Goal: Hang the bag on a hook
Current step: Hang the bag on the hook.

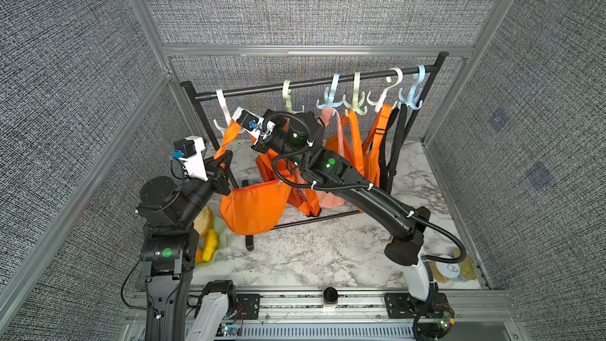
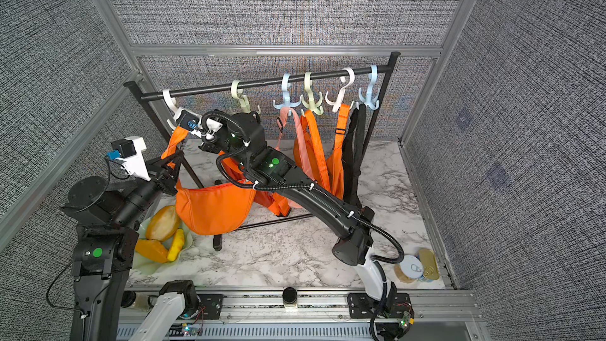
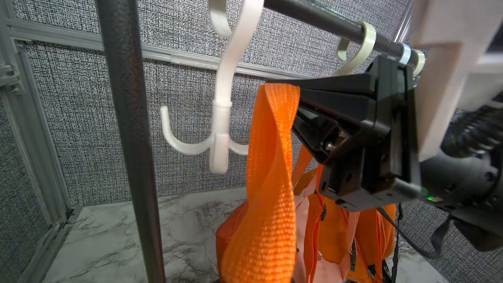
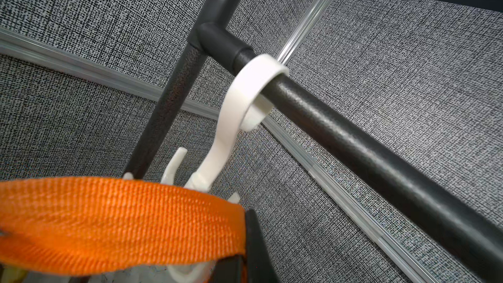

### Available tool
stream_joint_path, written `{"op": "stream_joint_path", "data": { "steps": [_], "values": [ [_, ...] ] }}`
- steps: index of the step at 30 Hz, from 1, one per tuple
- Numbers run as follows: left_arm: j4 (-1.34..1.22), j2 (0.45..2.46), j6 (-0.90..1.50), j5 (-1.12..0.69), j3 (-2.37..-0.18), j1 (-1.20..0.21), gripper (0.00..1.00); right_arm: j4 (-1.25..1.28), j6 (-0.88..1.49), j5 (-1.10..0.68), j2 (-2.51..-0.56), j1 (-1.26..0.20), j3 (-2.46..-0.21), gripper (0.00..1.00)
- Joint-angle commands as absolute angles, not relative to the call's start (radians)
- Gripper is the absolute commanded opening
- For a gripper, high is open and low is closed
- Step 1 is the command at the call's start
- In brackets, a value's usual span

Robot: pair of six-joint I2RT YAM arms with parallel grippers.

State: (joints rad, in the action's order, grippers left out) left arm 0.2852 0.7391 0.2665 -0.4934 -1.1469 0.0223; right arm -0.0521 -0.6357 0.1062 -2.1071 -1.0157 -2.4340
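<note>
Just beside the right pincer (image 3: 296, 94) — clenched on the strap (image 3: 272, 172), like the left pincer (image 1: 222, 160) below — waits the hook (image 3: 221, 121); the bag (image 1: 255, 211) hangs under both, strap held taut, presumably to slip over a prong.

We count six hooks (image 1: 224, 106) on one rail (image 1: 252, 90), two robot arms (image 1: 360, 191), and at least five bags (image 1: 255, 208).

The left arm (image 1: 165, 206) stands folded upright, and the left gripper (image 1: 223, 159) is clamped shut on the strap (image 3: 272, 159). The right arm (image 1: 370, 195) stretches far forward. The right gripper (image 3: 281, 88) is pinched closed on the same strap, above the left fingers.
</note>
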Motion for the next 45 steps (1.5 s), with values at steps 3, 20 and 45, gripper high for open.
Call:
{"op": "stream_joint_path", "data": {
  "steps": [3,20,45],
  "values": [
    [0.265,0.736,0.296,-0.534,-1.138,0.024,0.0,0.044,-0.617,0.131,-2.124,-0.994,-2.453,0.05],
    [0.24,0.717,0.332,-0.574,-1.068,0.022,0.0,0.029,-0.617,0.043,-2.119,-0.975,-2.371,0.17],
    [0.229,0.825,0.425,-0.575,-1.204,0.023,0.0,0.111,-0.503,-0.002,-1.994,-0.946,-2.135,0.24]
  ]
}}
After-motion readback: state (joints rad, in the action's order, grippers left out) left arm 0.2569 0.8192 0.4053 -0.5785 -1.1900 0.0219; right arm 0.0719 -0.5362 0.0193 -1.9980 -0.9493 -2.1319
